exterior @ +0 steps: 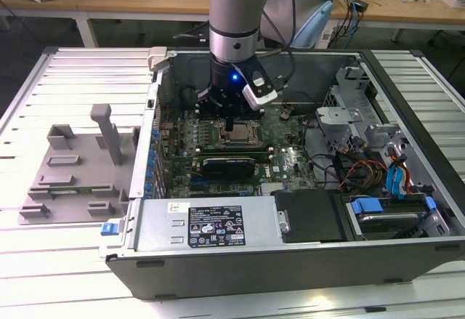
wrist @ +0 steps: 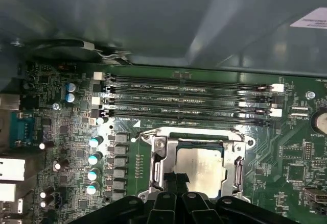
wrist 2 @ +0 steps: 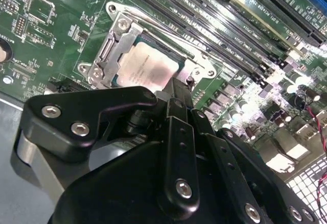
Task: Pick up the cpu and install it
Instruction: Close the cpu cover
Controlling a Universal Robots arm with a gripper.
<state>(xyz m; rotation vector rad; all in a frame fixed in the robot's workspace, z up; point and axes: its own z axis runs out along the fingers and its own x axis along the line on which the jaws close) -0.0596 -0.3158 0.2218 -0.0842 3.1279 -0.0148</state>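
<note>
The cpu (exterior: 236, 134) (wrist 2: 148, 68) (wrist: 202, 165), a flat square chip with a silvery-grey top, lies flat in the motherboard socket, inside the metal socket frame (wrist 2: 110, 50) (wrist: 156, 157). My gripper (exterior: 229, 124) (wrist 2: 180, 89) (wrist: 176, 179) hangs straight down inside the open computer case, just above the chip. Its black fingers are drawn together into one narrow tip over the chip's edge. Nothing is between them. Whether the tip touches the chip is unclear.
The case walls (exterior: 156, 115) surround the motherboard. Memory slots (wrist: 184, 99) run beside the socket, with capacitors (wrist: 94, 157) close by. A drive bay with blue tabs (exterior: 385, 210) and loose cables (exterior: 349, 166) fill the exterior view's right. A grey fixture (exterior: 73, 166) stands outside, at the left.
</note>
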